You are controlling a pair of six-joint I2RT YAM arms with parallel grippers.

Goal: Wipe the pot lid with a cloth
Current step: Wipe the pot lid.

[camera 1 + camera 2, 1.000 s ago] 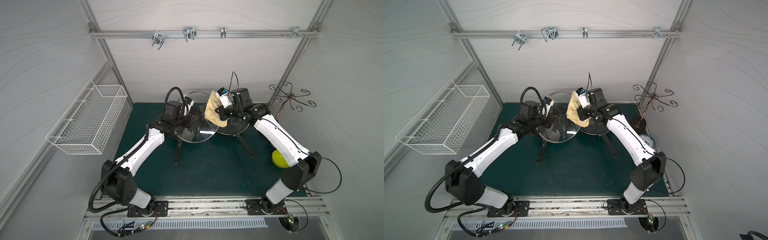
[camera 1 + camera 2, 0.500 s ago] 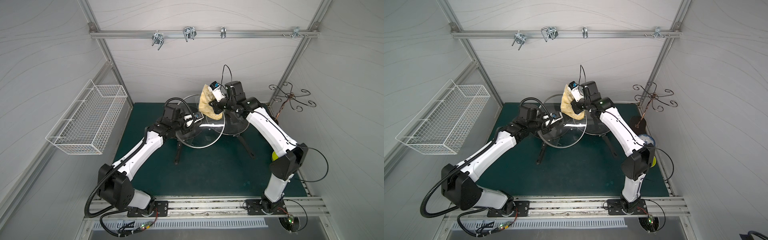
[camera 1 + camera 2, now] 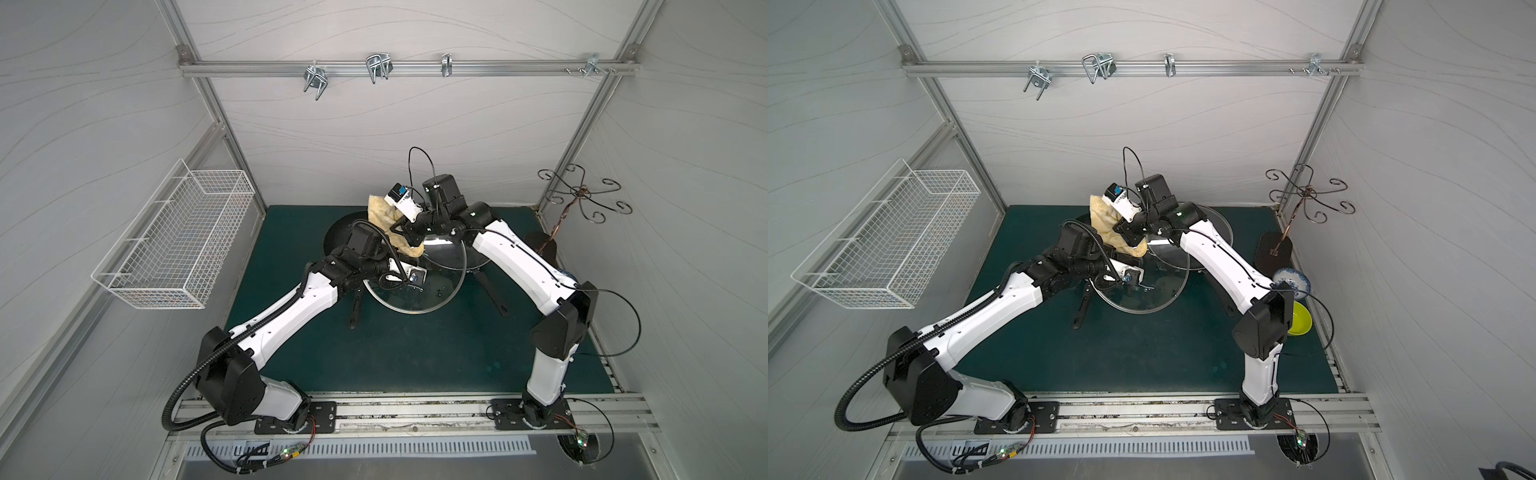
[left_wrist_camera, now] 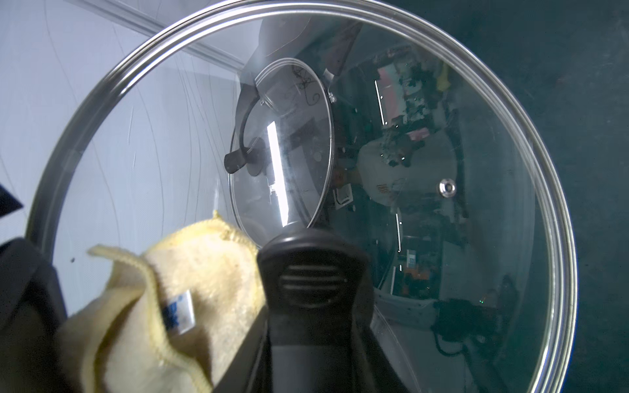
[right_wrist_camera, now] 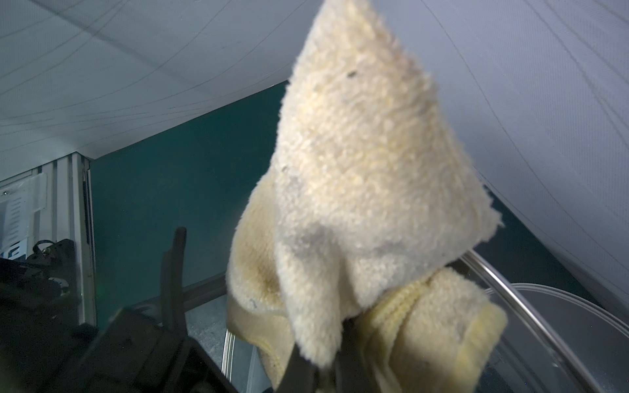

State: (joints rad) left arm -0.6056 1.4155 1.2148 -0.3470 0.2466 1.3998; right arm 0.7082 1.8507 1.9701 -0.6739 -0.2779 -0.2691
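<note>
The pot lid [image 3: 440,286] [image 3: 1163,291] is a large glass disc with a steel rim, held above the green mat near its middle. My left gripper [image 3: 409,276] [image 3: 1129,277] [image 4: 313,360] is shut on the lid's black handle [image 4: 313,272]. The cloth [image 3: 388,222] [image 3: 1111,226] [image 5: 357,170] is a pale yellow terry rag with greyish stains. It hangs bunched from my right gripper [image 3: 401,230] [image 3: 1121,229] [image 5: 326,371], which is shut on it at the lid's far rim [image 5: 510,289]. In the left wrist view the cloth [image 4: 163,306] lies against the glass beside the handle.
Two dark pans [image 3: 336,232] [image 3: 473,257] stand on the mat behind the lid, the right one under a smaller glass lid [image 4: 282,146]. A wire basket [image 3: 174,237] hangs on the left wall. A metal hook stand [image 3: 577,195] and two bowls [image 3: 1300,322] [image 3: 1292,281] sit at the right.
My left gripper has brought the lid forward and lower, closer to flat. My right gripper has carried the cloth leftwards along the lid's far edge.
</note>
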